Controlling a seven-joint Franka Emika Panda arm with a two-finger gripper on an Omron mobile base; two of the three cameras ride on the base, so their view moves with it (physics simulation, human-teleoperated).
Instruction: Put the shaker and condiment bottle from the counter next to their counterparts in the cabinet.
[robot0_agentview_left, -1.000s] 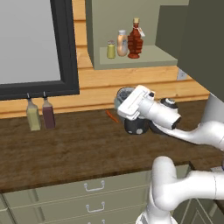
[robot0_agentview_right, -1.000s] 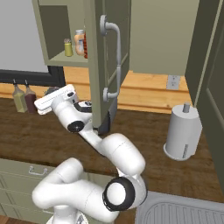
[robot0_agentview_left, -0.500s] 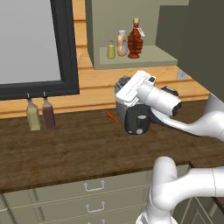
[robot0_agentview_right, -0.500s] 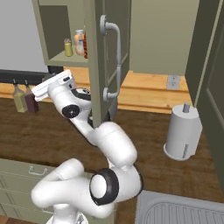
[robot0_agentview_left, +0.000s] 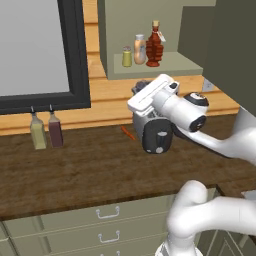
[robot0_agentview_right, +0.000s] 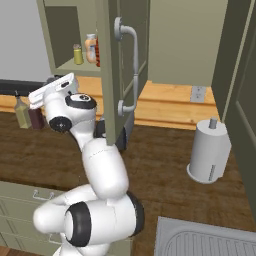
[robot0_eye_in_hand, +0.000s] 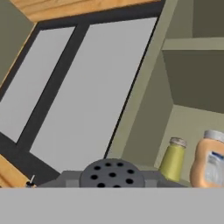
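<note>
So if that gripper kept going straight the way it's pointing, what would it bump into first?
Probably the cabinet: its near edge post sits in the middle of the hand view, above the shaker the gripper holds. Depth is hard to judge, so it might slip just beside it.

The arm (robot0_agentview_left: 210, 135) is built of glossy white, rounded, tube-like segments with bulging elbow sections, and the joints between them show as dark grey to black rings and round end caps, one cap on the forearm joint (robot0_agentview_right: 65, 122) carrying a small pale dot at its centre. The hand (robot0_agentview_left: 150, 95) ends in a flat, white, box-shaped block, below which sits a dark, rounded housing with what may be a small light marking, though it is too blurred to read. No loose cables or screws can be made out at this sharpness.
</note>
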